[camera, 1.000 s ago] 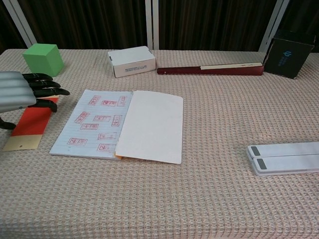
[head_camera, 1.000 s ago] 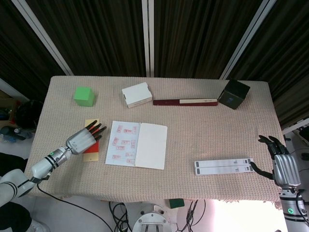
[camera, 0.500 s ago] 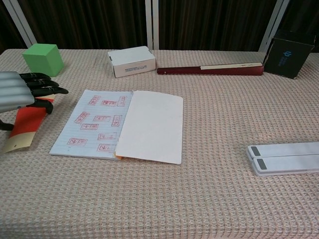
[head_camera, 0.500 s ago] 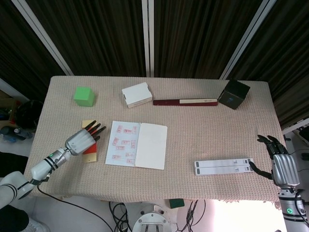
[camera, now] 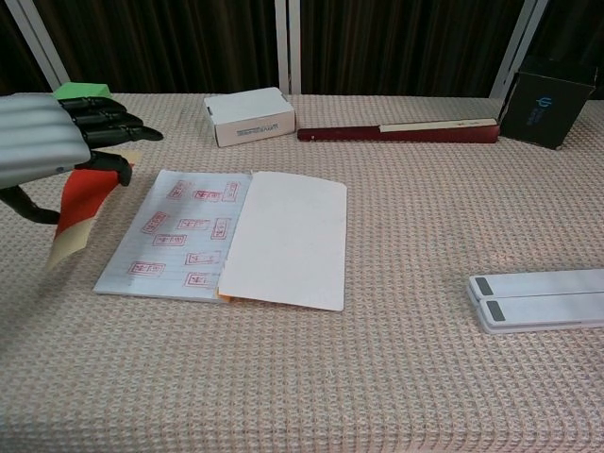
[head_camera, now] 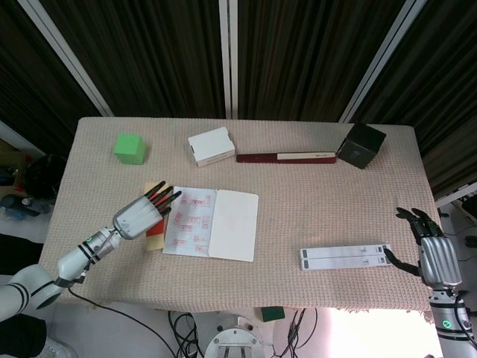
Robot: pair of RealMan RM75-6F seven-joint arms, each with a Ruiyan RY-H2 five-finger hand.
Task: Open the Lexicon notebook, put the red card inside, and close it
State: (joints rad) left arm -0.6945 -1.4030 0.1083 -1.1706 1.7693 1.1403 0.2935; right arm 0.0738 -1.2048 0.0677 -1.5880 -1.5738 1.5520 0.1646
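Note:
The notebook [head_camera: 211,223] [camera: 231,237] lies open in the middle of the table, a stamped lined page on the left and a blank white page on the right. My left hand [head_camera: 144,213] [camera: 58,143] grips the red card [camera: 77,204] [head_camera: 156,230], whose lower end is tan, and holds it lifted and tilted just left of the notebook's left edge. My right hand [head_camera: 432,252] hangs open past the table's right edge, holding nothing; the chest view does not show it.
A green cube [head_camera: 129,148] sits at the back left, a white box [head_camera: 211,145] and a long maroon case [head_camera: 286,157] at the back centre, a dark box [head_camera: 361,145] at the back right. A flat white device [head_camera: 346,257] lies near my right hand.
My left hand has lifted the red card off the table and carried it right, toward the notebook's left edge. The right hand has barely moved.

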